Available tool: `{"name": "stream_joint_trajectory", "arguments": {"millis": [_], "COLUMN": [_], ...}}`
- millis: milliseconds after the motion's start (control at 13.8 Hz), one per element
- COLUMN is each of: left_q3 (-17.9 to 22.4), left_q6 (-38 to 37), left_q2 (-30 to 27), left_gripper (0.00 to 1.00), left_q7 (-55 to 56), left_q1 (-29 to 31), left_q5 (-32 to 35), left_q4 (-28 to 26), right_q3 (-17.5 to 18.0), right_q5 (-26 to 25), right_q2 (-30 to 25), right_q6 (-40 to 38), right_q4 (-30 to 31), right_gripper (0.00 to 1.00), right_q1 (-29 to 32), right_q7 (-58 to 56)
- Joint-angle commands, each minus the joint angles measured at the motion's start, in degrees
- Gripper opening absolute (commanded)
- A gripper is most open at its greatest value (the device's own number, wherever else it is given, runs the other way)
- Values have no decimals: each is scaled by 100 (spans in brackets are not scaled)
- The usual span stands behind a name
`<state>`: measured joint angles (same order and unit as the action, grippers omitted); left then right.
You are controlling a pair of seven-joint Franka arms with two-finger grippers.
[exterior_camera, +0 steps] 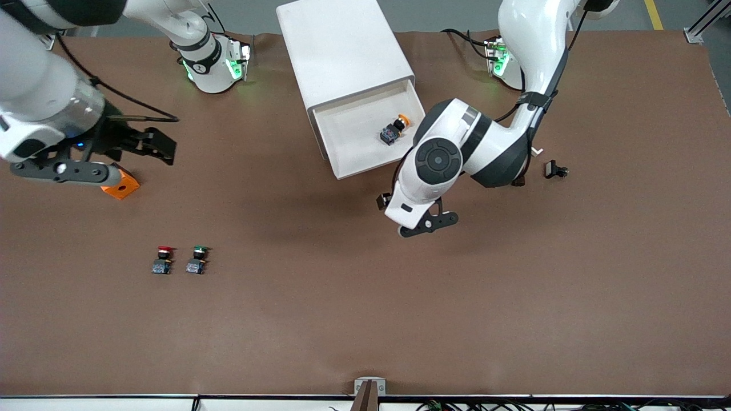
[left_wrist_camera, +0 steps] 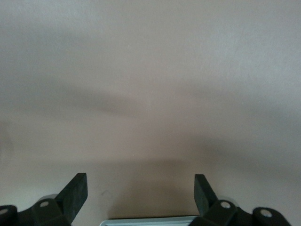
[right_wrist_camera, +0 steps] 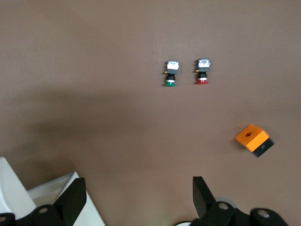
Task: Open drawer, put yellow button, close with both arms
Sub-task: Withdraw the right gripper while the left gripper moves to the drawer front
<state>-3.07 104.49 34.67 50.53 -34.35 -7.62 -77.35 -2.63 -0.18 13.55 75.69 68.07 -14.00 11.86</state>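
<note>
The top drawer [exterior_camera: 341, 169] of the white cabinet [exterior_camera: 342, 45] stands pulled out. The yellow button [exterior_camera: 394, 130] lies on its side in the drawer's tray, near the corner toward the left arm's end. My left arm's wrist [exterior_camera: 420, 194] hangs over the bare table just beside the drawer's front, and it hides the gripper in the front view. In the left wrist view the left gripper [left_wrist_camera: 141, 181] is open and empty over brown table. My right gripper [exterior_camera: 163, 145] is open and empty, up in the air toward the right arm's end; it also shows in the right wrist view [right_wrist_camera: 138, 183].
A red-capped button [exterior_camera: 163, 260] and a green-capped button [exterior_camera: 198, 260] stand side by side nearer the front camera. An orange block [exterior_camera: 121, 185] lies below the right hand. A small black part [exterior_camera: 555, 169] lies toward the left arm's end.
</note>
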Motion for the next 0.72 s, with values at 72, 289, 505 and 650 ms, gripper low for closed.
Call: {"name": "stream_joint_trajectory", "arguments": {"millis": [72, 289, 505, 650], "left_q3": [-10, -141, -352, -475], "left_q6": [-218, -218, -218, -218], "left_q2": [-188, -320, -320, -311], "left_gripper": [100, 100, 100, 100], "left_q7": [387, 440, 440, 440], "left_q1": [-238, -335, -344, -344], "left_q5": [59, 50, 15, 6], "left_q4": [-175, -307, -342, -386], "right_q3": [113, 104, 113, 113], "right_q5": [53, 44, 27, 44], "right_q2": [-178, -178, -151, -134], "right_q6": [-28, -282, -222, -204], "right_q4": [75, 84, 84, 84], "right_gripper": [100, 100, 100, 100], "right_q1": [721, 1179, 1513, 1724], "right_q7": [-1218, -1853, -1776, -1748]}}
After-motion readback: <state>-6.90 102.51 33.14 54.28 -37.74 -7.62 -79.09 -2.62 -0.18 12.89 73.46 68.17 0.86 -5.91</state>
